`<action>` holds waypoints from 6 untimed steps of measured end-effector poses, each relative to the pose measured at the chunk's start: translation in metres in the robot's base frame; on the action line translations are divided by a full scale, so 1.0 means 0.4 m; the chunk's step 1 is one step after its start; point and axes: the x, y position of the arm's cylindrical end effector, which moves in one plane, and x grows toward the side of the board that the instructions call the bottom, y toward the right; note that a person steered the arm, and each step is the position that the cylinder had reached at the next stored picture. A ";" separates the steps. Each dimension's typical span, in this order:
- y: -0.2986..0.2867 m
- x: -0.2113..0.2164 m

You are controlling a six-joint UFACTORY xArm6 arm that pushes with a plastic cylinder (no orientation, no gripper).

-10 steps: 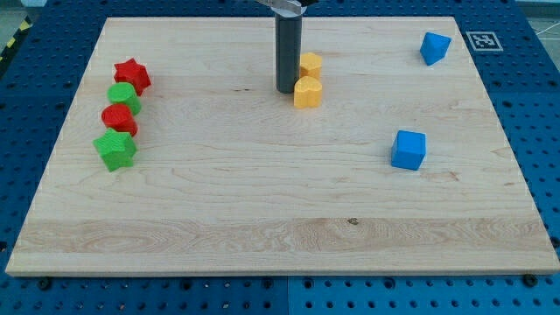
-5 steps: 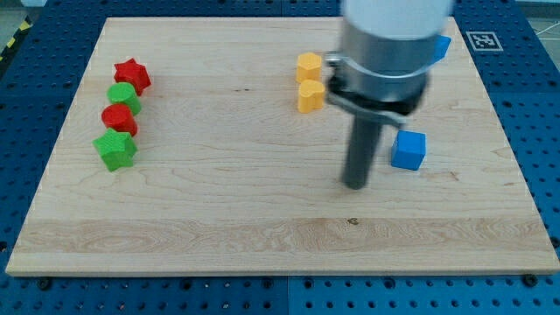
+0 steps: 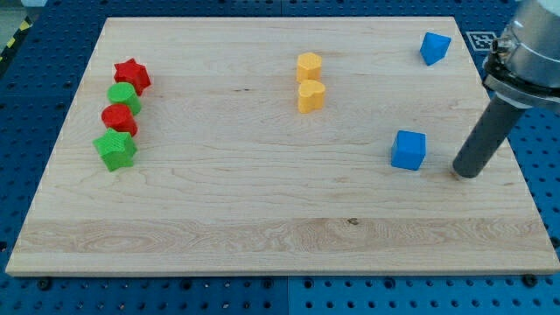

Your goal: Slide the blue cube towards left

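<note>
On the view's right side of the wooden surface (image 3: 262, 201), my tip (image 3: 467, 173) rests just to the right of the blue cube (image 3: 409, 150), near it but not touching. No pincer is fitted, so none shows; the arm ends in the plain dark rod. A second blue block (image 3: 434, 47) lies near the top right corner. Two yellow blocks (image 3: 310, 82) sit touching, one above the other, at the upper middle. Along the left edge a red star (image 3: 132, 76), a green block (image 3: 123, 95), a red block (image 3: 118, 118) and a green star (image 3: 115, 150) form a tight column.
</note>
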 end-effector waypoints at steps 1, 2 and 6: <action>-0.047 0.000; -0.092 0.000; -0.262 -0.005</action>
